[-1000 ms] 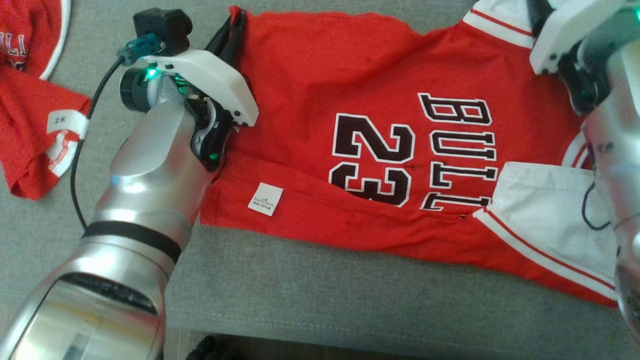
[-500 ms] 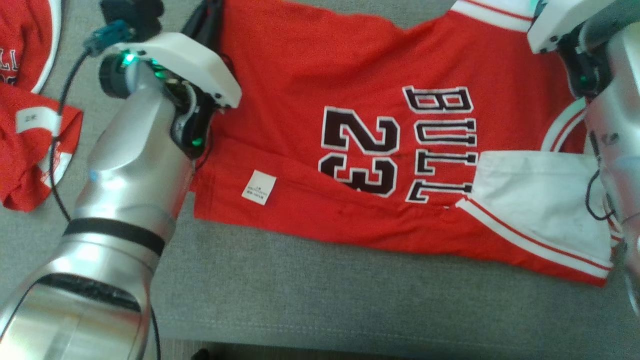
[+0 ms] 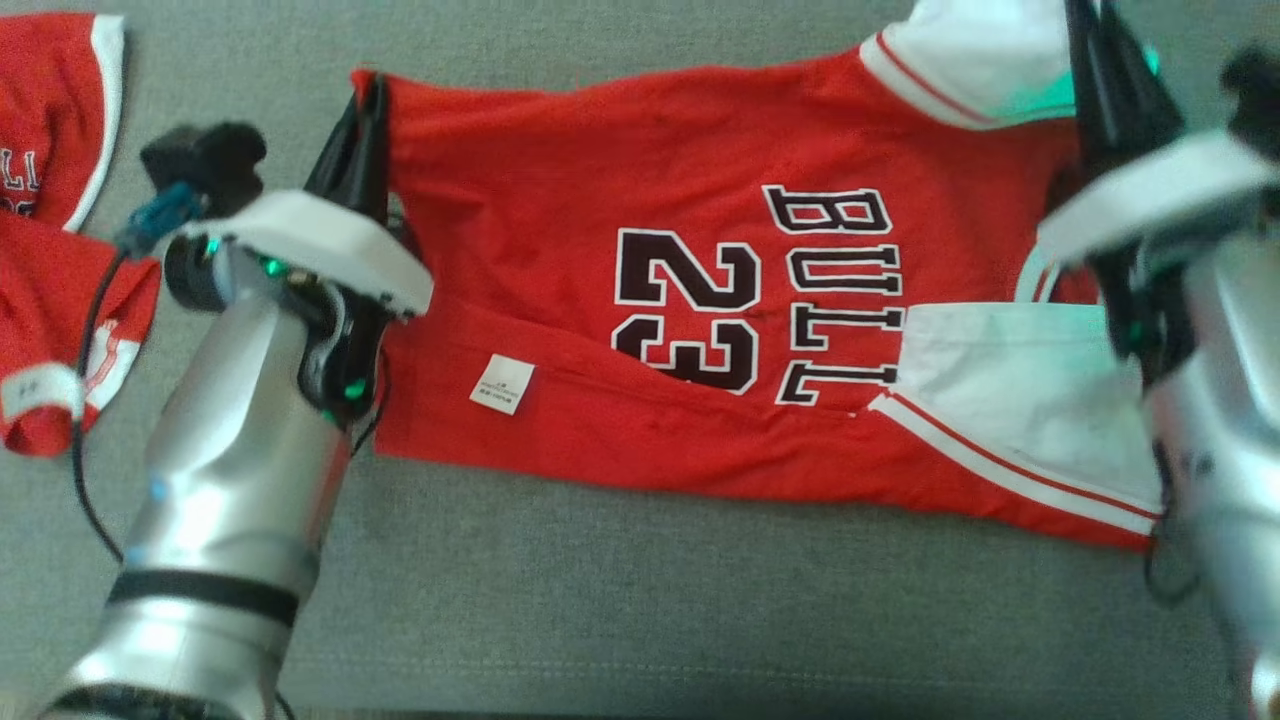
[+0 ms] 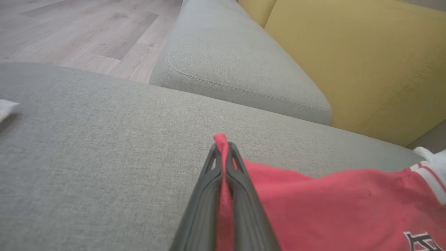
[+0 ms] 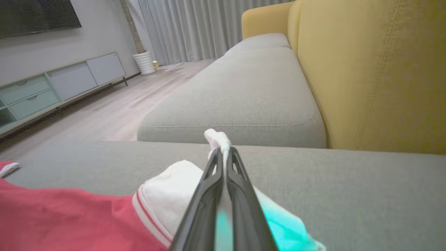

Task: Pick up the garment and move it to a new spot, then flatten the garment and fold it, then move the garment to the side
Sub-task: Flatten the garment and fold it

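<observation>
Left end effector [image 3: 366,92]: jaws closed on the far left corner of the jersey [image 3: 600,170]. Red cloth is pinched between the fingers and pokes just past the tips.
Right end effector [image 5: 223,151]: jaws closed on the white sleeve [image 3: 985,55] at the jersey's far right corner. A white tuft shows above the tips.
Jersey position: spread lengthwise on the sofa seat [image 3: 640,600], stretched between the two end effectors. The "BULLS 23" print faces up.
Left margin: a second red garment [image 3: 45,270] lies crumpled beside the left arm, apart from the jersey. A strip of bare cushion lies between them.
Near edge: the jersey's near long side is folded over, with a white care label [image 3: 502,384] exposed on the flap. A broad band of bare cushion lies in front of it.
Right margin: a second white sleeve [image 3: 1010,390] lies flat against the right forearm.
Far side: open seat, then a further grey cushion [image 4: 237,69].
Surface: grey woven upholstery with a yellow backrest [image 4: 348,52].
Room: pale wood floor [image 4: 69,28], a low cabinet [image 5: 52,87], grey curtains [image 5: 195,28].
</observation>
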